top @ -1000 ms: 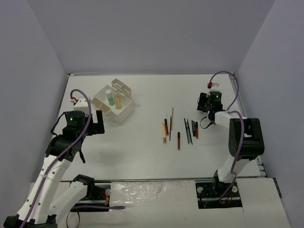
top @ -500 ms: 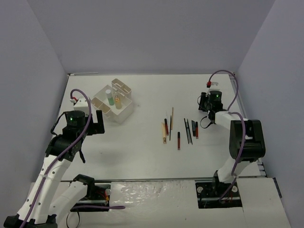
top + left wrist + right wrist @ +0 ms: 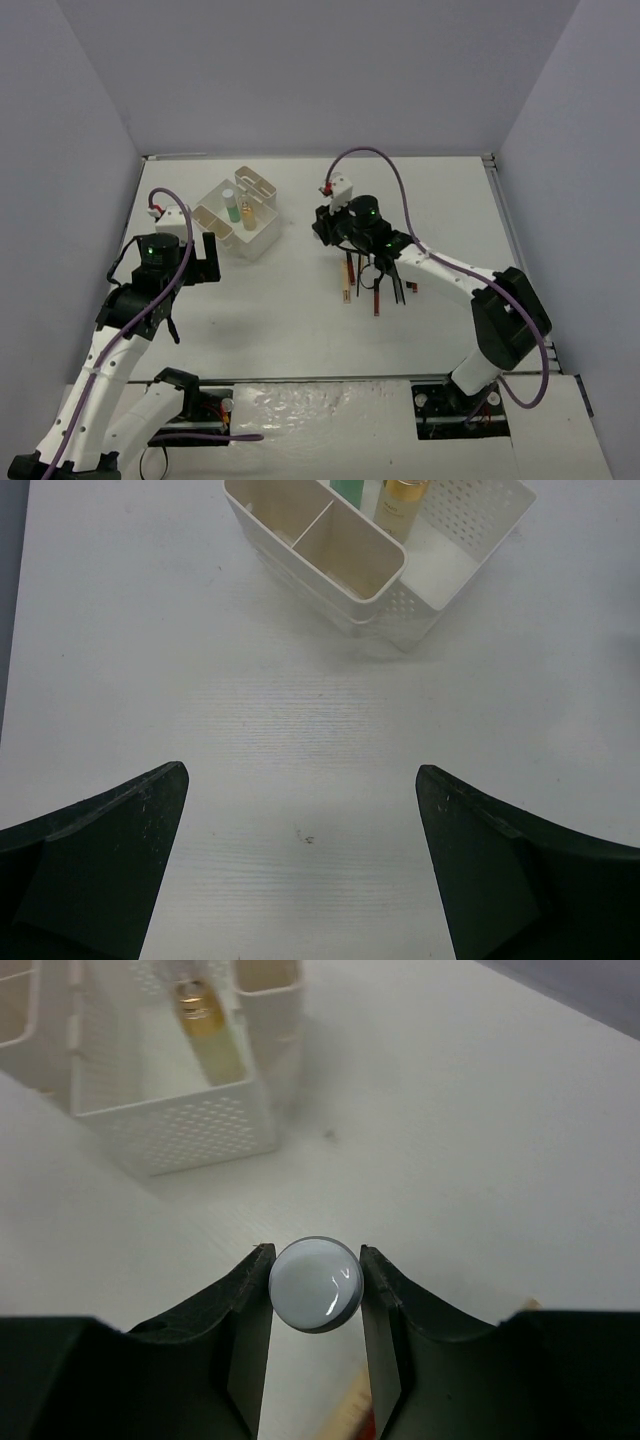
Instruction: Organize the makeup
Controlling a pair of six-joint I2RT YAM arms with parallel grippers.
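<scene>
sticks (image 3: pixel 376 303): partly under right arm (image 3: pixel 440 265) | grey bottle (image 3: pixel 316 1288): only round end shows

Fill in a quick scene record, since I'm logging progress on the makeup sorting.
left end effector: open, empty, facing the white box
right end effector: shut on the grey-lilac bottle
white box: holds gold bottle and green bottle
sticks: loose on the table, outside the box

Bottles, three: gold bottle (image 3: pixel 249 213), green bottle (image 3: pixel 230 208), grey bottle (image 3: pixel 316 1285). White box (image 3: pixel 262 239), one. Sticks (image 3: pixel 346 284) partly hidden, uncountable.
</scene>
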